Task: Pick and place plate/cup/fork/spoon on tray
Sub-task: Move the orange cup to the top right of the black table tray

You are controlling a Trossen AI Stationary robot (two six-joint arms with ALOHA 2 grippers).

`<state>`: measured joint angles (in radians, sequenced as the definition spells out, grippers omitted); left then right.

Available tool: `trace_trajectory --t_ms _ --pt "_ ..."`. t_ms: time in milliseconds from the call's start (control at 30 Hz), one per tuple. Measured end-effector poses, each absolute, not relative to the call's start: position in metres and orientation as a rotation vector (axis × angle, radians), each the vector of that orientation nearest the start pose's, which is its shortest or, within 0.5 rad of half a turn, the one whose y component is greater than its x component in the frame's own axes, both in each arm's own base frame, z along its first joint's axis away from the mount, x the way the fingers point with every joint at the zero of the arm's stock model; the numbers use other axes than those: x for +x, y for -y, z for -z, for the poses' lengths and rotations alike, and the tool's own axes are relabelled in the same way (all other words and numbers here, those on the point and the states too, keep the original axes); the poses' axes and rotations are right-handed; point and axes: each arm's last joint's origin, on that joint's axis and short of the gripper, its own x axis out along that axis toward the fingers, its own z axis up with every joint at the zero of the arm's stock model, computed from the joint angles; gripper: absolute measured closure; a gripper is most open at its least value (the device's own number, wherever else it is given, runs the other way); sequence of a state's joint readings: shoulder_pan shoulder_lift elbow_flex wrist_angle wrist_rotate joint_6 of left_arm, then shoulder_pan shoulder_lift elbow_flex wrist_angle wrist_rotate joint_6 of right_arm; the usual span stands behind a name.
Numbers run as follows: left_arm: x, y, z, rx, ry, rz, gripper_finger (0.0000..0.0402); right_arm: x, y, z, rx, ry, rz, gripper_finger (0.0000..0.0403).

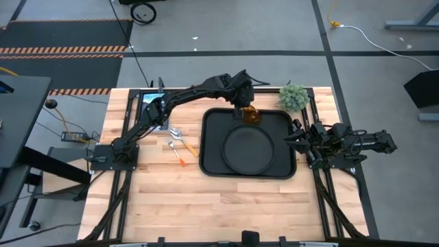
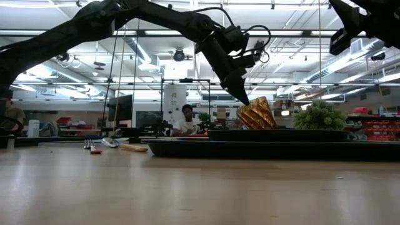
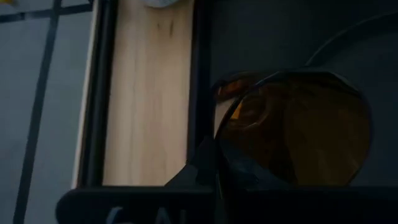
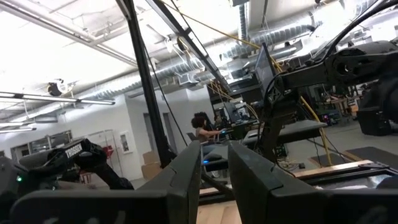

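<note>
The black tray lies on the table's middle right, with the round black plate flat inside it. My left gripper is over the tray's far edge, shut on the amber cup, which shows tilted in the low view. The spoon and the fork lie flat on the wood left of the tray. My right gripper waits at the tray's right edge, slightly open and empty, pointing up into the room. My left gripper holds the cup by its rim wall, one finger outside and the other showing dark through the amber wall, inside. The fingers slant down from the table's left. The cup tilts; the tray rim hides its lower end.
A small green plant stands just beyond the tray's far right corner, close to the cup. A tablet-like device lies at the table's far left. A person sits in the room behind the table. Bare wood lies toward the near edge.
</note>
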<state>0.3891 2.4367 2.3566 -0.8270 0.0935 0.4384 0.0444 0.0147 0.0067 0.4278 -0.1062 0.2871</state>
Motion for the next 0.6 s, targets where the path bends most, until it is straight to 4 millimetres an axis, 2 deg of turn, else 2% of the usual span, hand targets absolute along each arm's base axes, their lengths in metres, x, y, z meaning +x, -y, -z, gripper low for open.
trace_trajectory --t_ms 333,600 --pt "0.4928 -0.1928 -0.2385 0.192 -0.923 -0.054 0.0397 0.0895 -0.0067 -0.2048 0.27 0.397 -0.196 0.0315" --pt "0.4946 -0.1931 -0.2399 0.271 -0.904 -0.029 0.0392 0.0895 -0.0067 -0.2047 0.27 0.397 -0.196 0.0315"
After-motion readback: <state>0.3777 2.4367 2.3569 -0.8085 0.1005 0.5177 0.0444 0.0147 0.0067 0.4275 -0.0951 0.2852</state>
